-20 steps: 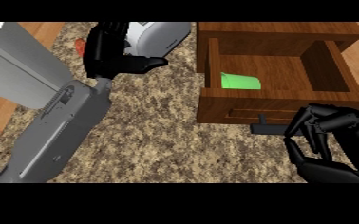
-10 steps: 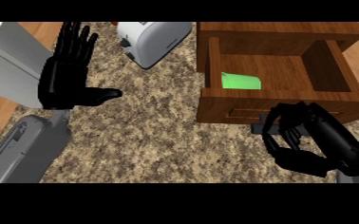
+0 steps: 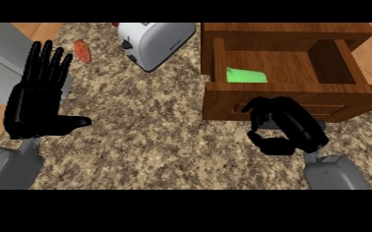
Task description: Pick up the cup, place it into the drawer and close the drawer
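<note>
Speckled stone counter (image 3: 160, 142) is seen from above. At its right, the wooden drawer (image 3: 349, 103) stands pulled open; a toaster (image 3: 156, 42) is set at the far edge. The left hand (image 3: 36, 103) is held flat and released at the left edge, still drawing back. The right hand (image 3: 291, 128) is clenched against the drawer's front panel, with nothing seen in it. The green cup (image 3: 245, 75) lies inside the drawer, in its near left corner. Only closing appears to remain: the front should be pushed squarely inward, so that skewing is avoided.
</note>
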Available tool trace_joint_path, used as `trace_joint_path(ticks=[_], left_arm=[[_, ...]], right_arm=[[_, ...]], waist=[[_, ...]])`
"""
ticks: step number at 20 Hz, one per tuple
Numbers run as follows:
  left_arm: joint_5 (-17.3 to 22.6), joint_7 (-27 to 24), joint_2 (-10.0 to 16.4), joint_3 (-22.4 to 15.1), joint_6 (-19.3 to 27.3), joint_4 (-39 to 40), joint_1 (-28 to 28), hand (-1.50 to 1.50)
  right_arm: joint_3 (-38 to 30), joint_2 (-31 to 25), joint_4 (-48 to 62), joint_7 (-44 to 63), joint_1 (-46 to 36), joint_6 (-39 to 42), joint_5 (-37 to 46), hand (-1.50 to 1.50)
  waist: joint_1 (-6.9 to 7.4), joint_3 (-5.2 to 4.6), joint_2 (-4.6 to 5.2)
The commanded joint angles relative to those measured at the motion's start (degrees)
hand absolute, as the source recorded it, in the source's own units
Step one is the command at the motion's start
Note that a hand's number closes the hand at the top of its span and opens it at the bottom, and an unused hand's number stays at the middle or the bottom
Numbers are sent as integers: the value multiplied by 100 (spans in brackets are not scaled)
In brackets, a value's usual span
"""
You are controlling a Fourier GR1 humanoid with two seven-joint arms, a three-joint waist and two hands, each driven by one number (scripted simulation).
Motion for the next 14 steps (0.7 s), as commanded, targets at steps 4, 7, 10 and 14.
trace_joint_path(ticks=[4, 7, 10, 14], left_arm=[[95, 311, 203, 505, -395, -387, 533, -150], [-81, 117, 53, 654, -610, -202, 570, -150], [14, 182, -1, 871, -988, 275, 288, -150], [-61, 140, -14, 930, -1214, -2, 777, -150]], right_arm=[[86, 258, 1699, -194, -867, -370, 790, -150], [68, 467, 2712, -655, -948, -922, 1051, -150], [-218, 677, 3809, -777, -1862, -896, 1007, -150], [-602, 691, 5191, -1380, -2483, -1329, 995, -150]], waist=[[-4, 2, 0], [-27, 2, 6], [-22, 2, 19], [24, 4, 26]])
